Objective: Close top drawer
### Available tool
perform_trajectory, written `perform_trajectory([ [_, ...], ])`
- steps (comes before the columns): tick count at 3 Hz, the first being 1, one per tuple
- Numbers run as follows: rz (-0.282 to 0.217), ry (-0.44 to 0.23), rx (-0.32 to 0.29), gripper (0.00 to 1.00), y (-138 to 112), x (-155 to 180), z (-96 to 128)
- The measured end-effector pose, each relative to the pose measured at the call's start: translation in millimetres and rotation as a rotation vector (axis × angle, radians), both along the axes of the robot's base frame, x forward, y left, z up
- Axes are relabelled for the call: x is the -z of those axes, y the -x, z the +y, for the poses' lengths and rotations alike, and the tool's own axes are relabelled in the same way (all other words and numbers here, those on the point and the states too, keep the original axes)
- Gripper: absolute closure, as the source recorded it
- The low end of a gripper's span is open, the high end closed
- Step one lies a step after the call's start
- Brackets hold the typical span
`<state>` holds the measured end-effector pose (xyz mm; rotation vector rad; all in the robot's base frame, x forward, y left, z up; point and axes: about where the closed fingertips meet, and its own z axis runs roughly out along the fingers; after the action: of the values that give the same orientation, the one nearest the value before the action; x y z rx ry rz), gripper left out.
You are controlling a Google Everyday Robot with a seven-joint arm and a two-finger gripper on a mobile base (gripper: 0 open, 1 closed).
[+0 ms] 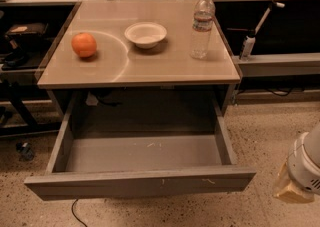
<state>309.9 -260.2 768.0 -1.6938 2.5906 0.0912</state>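
Note:
The top drawer point(140, 183) is a wide, shallow grey drawer under the tan tabletop point(150, 66). It stands pulled far out toward me and its tray is empty. Its flat front has small white scuff marks right of centre. My gripper point(290, 191) is at the lower right edge of the view, over the floor. It is to the right of the drawer's front right corner and apart from it. A white arm segment point(310, 163) sits just above it.
On the tabletop stand an orange point(84, 44) at the left, a white bowl point(145, 34) in the middle and a clear water bottle point(202, 25) at the right. Cluttered benches run behind. A cable point(75, 213) lies on the speckled floor below the drawer.

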Motion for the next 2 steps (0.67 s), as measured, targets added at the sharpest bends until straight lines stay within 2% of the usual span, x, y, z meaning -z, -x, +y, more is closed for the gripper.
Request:
perform_trajectory([
  [2,-0.003,-0.021,0.005,1.0,0.2,9.0,4.5],
])
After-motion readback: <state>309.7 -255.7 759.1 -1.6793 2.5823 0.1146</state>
